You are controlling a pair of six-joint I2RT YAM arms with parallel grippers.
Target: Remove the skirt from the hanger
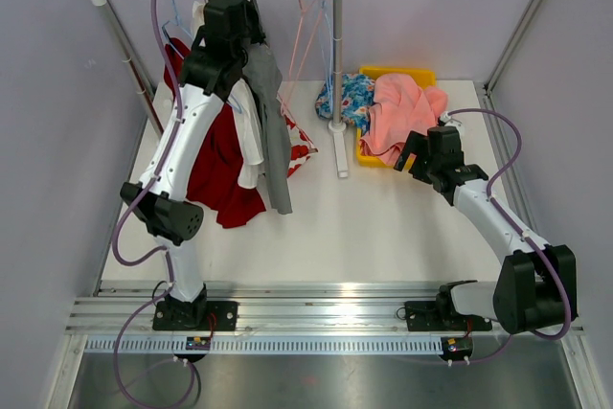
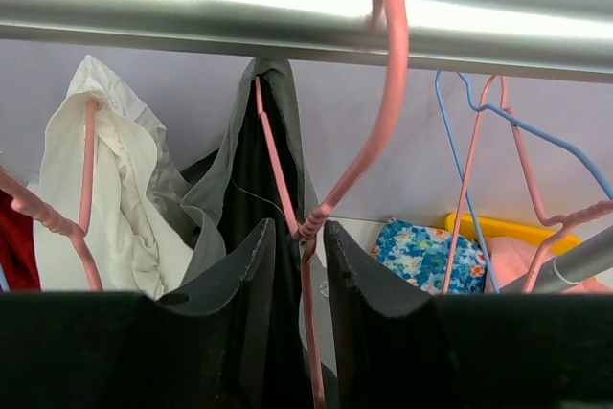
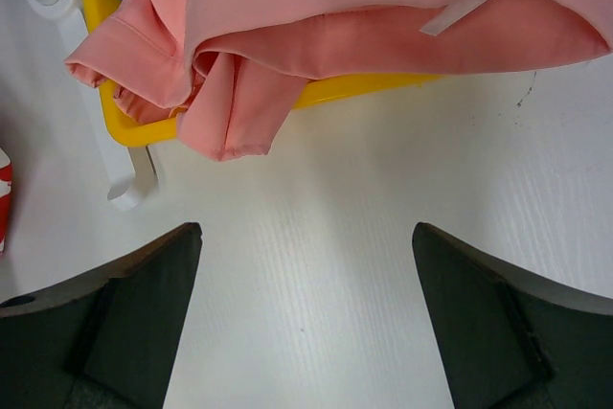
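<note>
The skirt (image 1: 275,136), grey outside and dark inside, hangs from a pink hanger (image 2: 381,93) hooked over the metal rail (image 2: 192,7). In the left wrist view the skirt (image 2: 225,193) drapes just behind the fingers. My left gripper (image 2: 299,241) is raised to the rail, its jaws narrowed around the hanger's twisted neck. The right finger touches the wire, and a gap remains beside the left finger. My right gripper (image 3: 306,246) hovers wide open over bare table near the yellow bin (image 3: 129,126), holding nothing.
A white garment (image 2: 105,179) and a red one (image 1: 220,170) hang left of the skirt. Empty pink and blue hangers (image 2: 498,160) hang to its right. The rack's post (image 1: 336,55) stands mid-table. The bin (image 1: 397,74) holds pink and floral clothes.
</note>
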